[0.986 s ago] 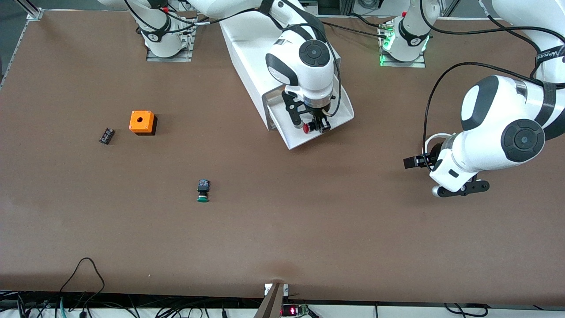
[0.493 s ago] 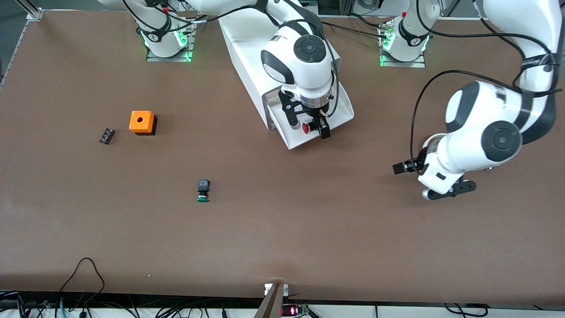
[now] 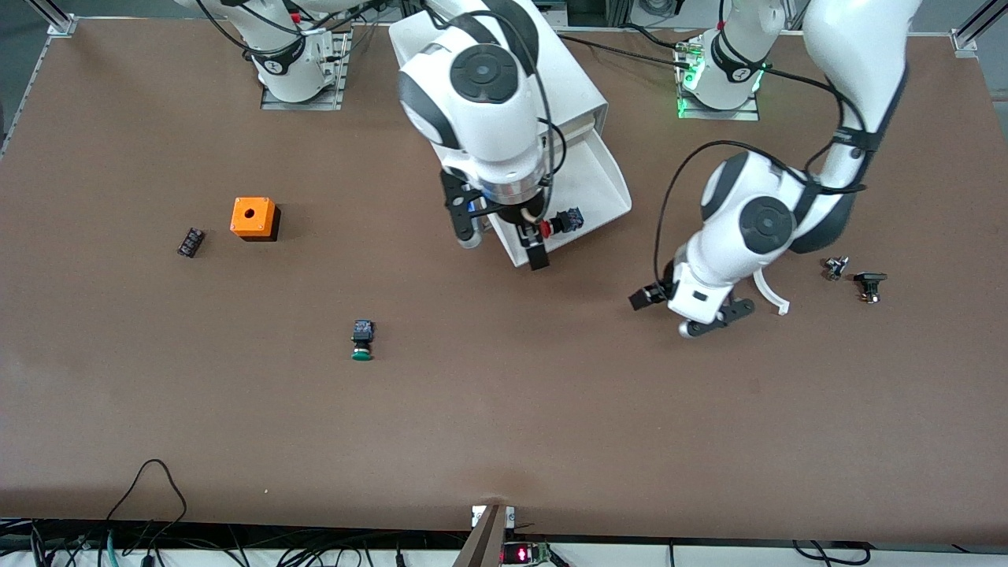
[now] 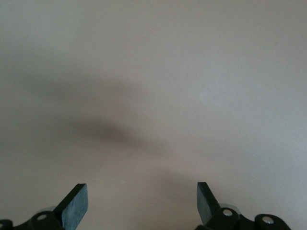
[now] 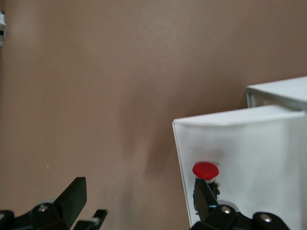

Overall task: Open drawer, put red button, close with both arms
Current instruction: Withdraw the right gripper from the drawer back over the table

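Observation:
The drawer (image 3: pixel 602 189) stands pulled out of the white cabinet (image 3: pixel 575 87). The red button (image 3: pixel 556 225) lies on its side in the drawer near the front wall, with its red cap (image 5: pixel 205 170) clear in the right wrist view on the white tray (image 5: pixel 249 153). My right gripper (image 3: pixel 502 242) is open above the drawer's front corner. One finger is beside the button and the other is over the table, and nothing is held. My left gripper (image 3: pixel 673 312) is open over bare table, toward the left arm's end from the drawer. Its wrist view shows only tabletop past the left gripper (image 4: pixel 141 203).
An orange box (image 3: pixel 253 217) and a small black part (image 3: pixel 190 242) lie toward the right arm's end. A green-capped button (image 3: pixel 362 340) lies nearer the front camera. Two small parts (image 3: pixel 833 268) (image 3: pixel 869 283) and a white curved piece (image 3: pixel 772 298) lie by the left arm.
My right gripper has opened and let go of the red button, which now lies in the drawer; the hand rose and shifted toward its own end. The left arm swung toward the drawer.

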Available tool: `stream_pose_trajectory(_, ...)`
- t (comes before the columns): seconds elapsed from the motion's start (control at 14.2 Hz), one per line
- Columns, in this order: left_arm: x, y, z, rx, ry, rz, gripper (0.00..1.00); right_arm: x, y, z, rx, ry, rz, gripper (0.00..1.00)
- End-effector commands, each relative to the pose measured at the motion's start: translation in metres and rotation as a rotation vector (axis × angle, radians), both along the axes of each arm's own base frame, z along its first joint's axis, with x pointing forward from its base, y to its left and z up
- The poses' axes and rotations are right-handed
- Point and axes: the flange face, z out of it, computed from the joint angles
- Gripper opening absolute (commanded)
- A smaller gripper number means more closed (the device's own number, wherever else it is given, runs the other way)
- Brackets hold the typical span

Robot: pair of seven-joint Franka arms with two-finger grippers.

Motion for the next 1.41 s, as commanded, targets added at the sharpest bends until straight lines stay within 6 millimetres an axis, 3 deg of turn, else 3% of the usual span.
stream_pose_trajectory(0.0, -0.036, -0.026, -0.011, 0.013, -0.008, 0.044, 1.0, 0.024, -0.047, 0.032, 0.041, 0.036, 0.05, 1.0)
stream_pose_trajectory(0.14, -0.05, -0.05, -0.014, 0.019, 0.005, 0.065, 1.0, 0.035, -0.071, 0.045, 0.049, 0.028, 0.091, 1.0)
stream_pose_trajectory(0.21, -0.057, -0.063, -0.014, 0.02, 0.009, 0.073, 1.0, 0.037, -0.077, 0.039, 0.033, 0.034, 0.177, 1.0)
stream_pose_trajectory(0.49, -0.085, -0.101, -0.015, 0.031, 0.025, 0.039, 1.0, 0.064, -0.124, 0.005, -0.016, 0.057, 0.431, 1.0)
stream_pose_trajectory(0.7, -0.095, -0.111, -0.009, 0.036, 0.043, 0.03, 1.0, 0.083, -0.167, -0.029, -0.04, 0.077, 0.657, 1.0)
stream_pose_trajectory(0.92, -0.107, -0.121, -0.006, 0.051, 0.07, 0.025, 1.0, 0.102, -0.226, -0.064, -0.044, 0.106, 0.846, 1.0)
stream_pose_trajectory(1.34, -0.13, -0.15, -0.001, 0.031, 0.086, 0.01, 1.0, 0.125, -0.33, -0.115, -0.008, 0.131, 1.121, 1.0)
